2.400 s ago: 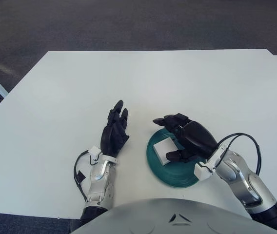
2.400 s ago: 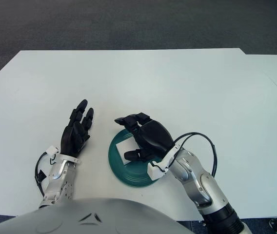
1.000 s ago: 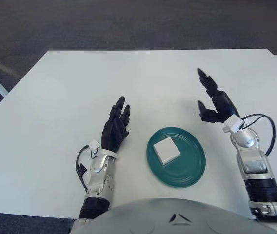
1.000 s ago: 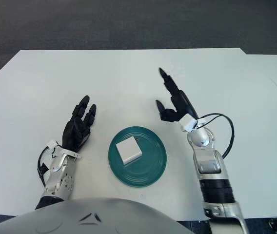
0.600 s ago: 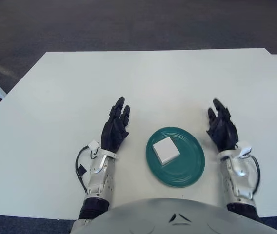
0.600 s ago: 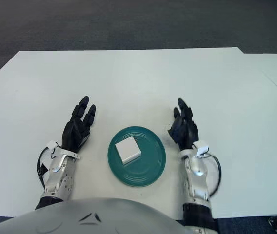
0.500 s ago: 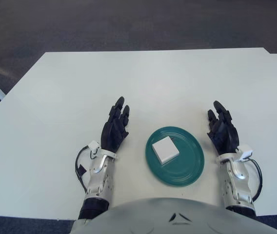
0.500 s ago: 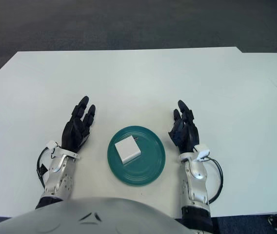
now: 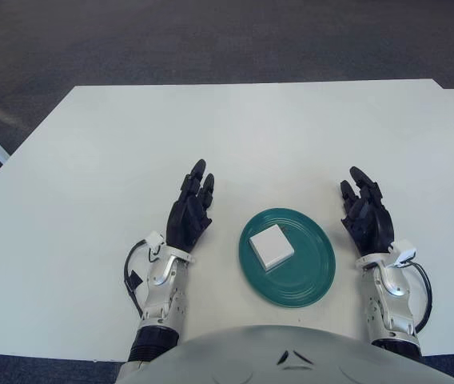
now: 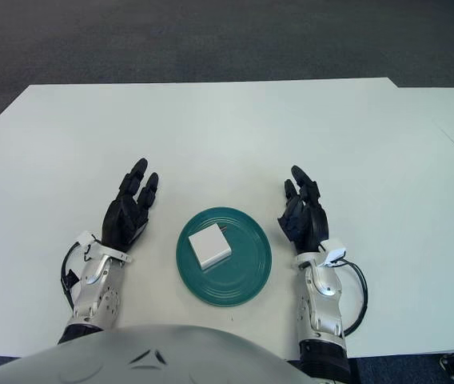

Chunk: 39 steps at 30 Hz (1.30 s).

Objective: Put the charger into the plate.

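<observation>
Small white square charger (image 9: 271,246) lies inside the round teal plate (image 9: 311,276) on the white tabletop (image 9: 251,136). My left hand (image 9: 189,218) and right hand (image 9: 366,218) flank the plate, fingers loosely spread, holding nothing

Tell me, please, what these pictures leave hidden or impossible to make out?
- Charger: its underside is hidden against the plate.
- Palms of the left hand and right hand: they face away, so whether they touch the table cannot be told.
- Forearms: lower ends hidden by the robot's torso.
- Table: its right side is cut off by the frame edge in the left eye view.
</observation>
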Each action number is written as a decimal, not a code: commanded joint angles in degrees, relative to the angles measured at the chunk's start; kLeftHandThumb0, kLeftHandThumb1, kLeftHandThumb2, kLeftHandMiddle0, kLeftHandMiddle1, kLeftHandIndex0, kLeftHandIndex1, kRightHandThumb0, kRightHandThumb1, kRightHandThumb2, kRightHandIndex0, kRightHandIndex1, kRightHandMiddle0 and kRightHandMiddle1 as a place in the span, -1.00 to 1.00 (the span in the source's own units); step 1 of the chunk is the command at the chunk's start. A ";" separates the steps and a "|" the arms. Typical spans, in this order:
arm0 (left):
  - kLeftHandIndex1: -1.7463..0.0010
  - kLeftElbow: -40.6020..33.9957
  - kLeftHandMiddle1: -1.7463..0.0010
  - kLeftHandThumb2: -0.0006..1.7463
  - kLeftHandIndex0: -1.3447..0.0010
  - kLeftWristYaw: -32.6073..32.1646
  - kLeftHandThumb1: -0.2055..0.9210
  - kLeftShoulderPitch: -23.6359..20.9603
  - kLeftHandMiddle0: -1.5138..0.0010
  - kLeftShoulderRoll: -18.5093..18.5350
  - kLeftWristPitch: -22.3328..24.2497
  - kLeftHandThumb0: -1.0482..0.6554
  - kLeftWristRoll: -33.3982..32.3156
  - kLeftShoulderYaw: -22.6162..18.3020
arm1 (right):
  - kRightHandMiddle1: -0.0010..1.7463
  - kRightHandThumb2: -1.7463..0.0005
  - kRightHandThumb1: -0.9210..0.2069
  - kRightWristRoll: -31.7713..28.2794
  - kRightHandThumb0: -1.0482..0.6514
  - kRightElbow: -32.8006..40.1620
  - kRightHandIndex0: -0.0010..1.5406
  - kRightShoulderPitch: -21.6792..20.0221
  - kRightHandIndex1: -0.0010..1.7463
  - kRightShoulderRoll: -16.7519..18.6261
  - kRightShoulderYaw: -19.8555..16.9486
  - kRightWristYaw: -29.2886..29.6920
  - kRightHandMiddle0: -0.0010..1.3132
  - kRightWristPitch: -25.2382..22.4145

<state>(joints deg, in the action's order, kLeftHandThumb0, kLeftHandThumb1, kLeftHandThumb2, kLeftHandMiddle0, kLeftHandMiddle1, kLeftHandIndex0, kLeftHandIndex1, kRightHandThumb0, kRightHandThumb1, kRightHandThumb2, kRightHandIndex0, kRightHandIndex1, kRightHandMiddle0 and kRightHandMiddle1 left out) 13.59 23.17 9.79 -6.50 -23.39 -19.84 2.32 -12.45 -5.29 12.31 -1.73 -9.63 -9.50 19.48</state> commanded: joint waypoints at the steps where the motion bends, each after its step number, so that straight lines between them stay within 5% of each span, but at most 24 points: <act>1: 0.87 9.31 0.99 0.07 1.00 -0.20 1.00 9.51 0.90 -1.88 -2.58 -1.00 1.15 -0.77 | -0.39 -0.09 -1.00 0.84 -0.92 -3.08 -0.80 1.69 -0.99 0.47 0.46 0.36 -1.00 -1.75; 29: 0.70 9.23 0.99 0.08 1.00 2.55 1.00 10.62 0.80 -2.29 -5.96 -0.99 0.38 -0.58 | -0.49 -0.07 -1.00 3.80 -0.85 -2.02 -0.86 3.05 -1.00 0.61 2.06 3.22 -1.00 -3.58; 39: 0.72 3.89 0.99 0.06 1.00 1.23 1.00 12.74 0.81 -3.87 0.02 -0.98 -2.79 0.17 | -0.49 -0.07 -1.00 3.84 -0.83 0.39 -0.87 4.02 -1.00 -0.07 2.24 3.15 -1.00 -4.80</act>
<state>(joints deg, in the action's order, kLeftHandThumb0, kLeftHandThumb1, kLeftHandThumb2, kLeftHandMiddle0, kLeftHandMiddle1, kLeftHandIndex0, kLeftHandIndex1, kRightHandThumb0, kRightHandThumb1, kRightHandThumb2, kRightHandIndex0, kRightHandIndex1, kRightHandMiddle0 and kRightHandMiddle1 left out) 12.11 25.08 11.18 -6.62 -26.69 -19.58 2.60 -9.42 -3.71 13.51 -1.66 -7.81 -6.67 18.50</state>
